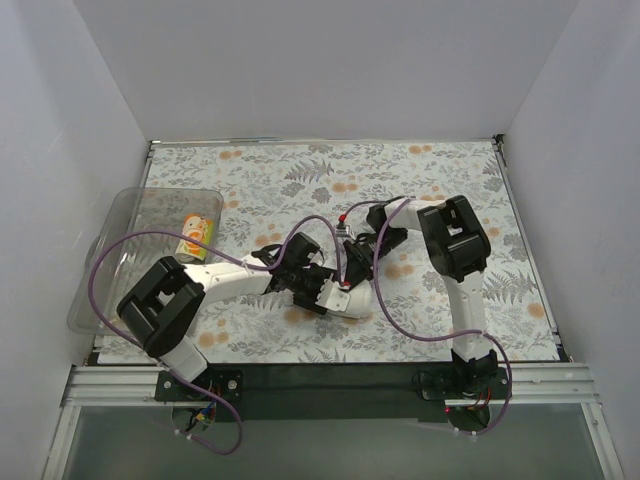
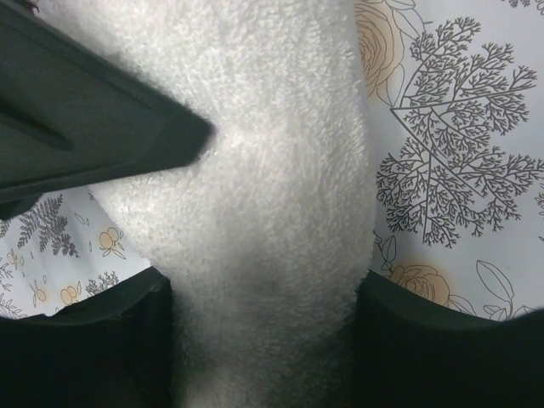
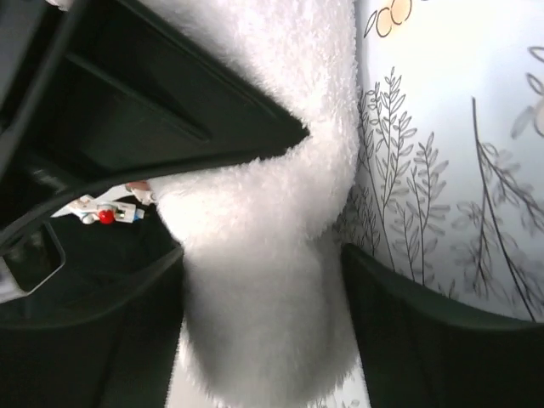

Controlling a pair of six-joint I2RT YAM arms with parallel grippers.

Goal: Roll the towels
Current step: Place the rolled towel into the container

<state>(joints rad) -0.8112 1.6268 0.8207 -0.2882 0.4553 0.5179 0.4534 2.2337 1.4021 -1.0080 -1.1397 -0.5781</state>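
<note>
The large white towel (image 1: 352,301) lies bunched into a thick roll near the middle of the fern-patterned covering. My left gripper (image 1: 318,284) reaches it from the left and my right gripper (image 1: 352,262) from behind; the left is closed around it and the right is opening. In the left wrist view the towel (image 2: 255,187) fills the gap between the fingers (image 2: 85,348) of the left gripper (image 2: 262,285). In the right wrist view the towel (image 3: 263,297) is between the fingers of the opening right gripper (image 3: 262,255). The small orange-and-green printed cloth (image 1: 197,236) lies rolled in a clear bin. No tag shows.
A clear plastic bin (image 1: 110,270) sits at the table's left edge. White walls enclose the back and both sides. Purple cables loop over both arms. The other arm's black finger (image 2: 85,127) crosses the upper left of each wrist view.
</note>
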